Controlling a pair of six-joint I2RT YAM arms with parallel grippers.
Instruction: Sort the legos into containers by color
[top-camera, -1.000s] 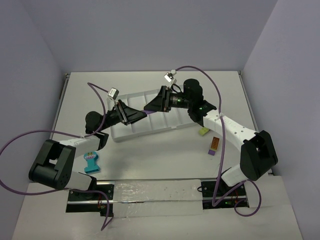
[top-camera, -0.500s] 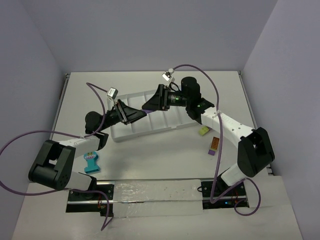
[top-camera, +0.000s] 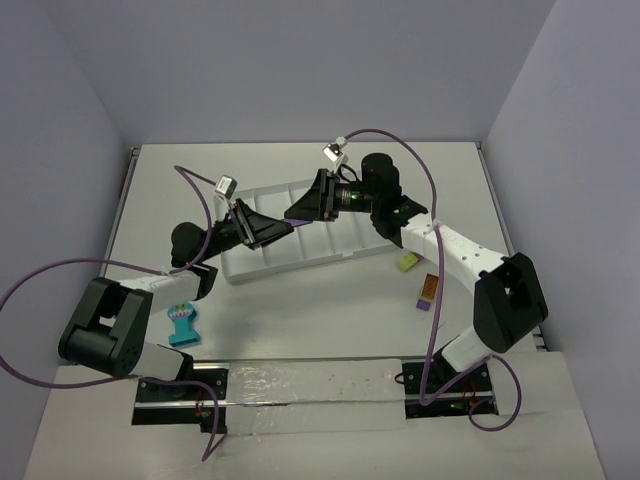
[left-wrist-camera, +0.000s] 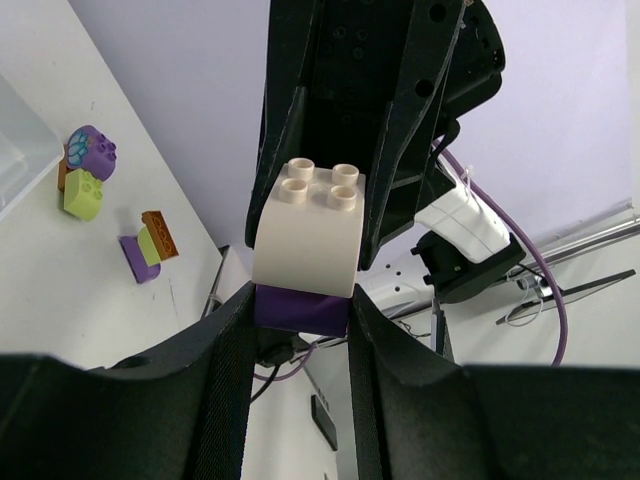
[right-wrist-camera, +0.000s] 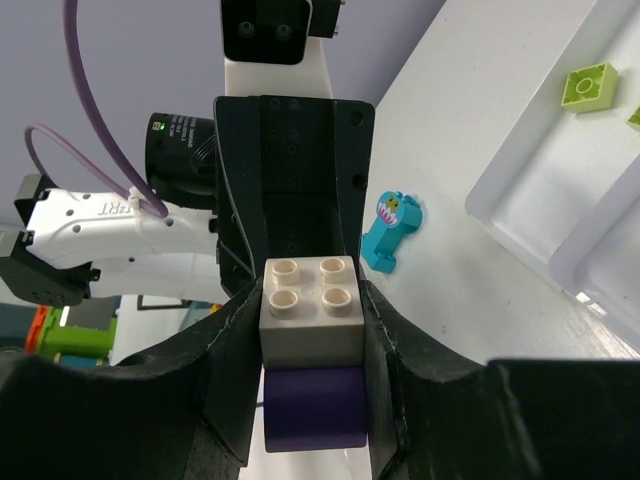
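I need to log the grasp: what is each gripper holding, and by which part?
Two stacked bricks: the left gripper clamps the purple brick by its sides, and the right gripper clamps the tan brick by its sides.

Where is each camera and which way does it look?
Top: above, behind the arms, looking down on the tray; both arms show.
Left wrist: looks past its fingers at the purple brick they hold, toward the right gripper.
Right wrist: past its fingers at the tan brick, toward the left gripper.
Both wrists share that stacked pair.
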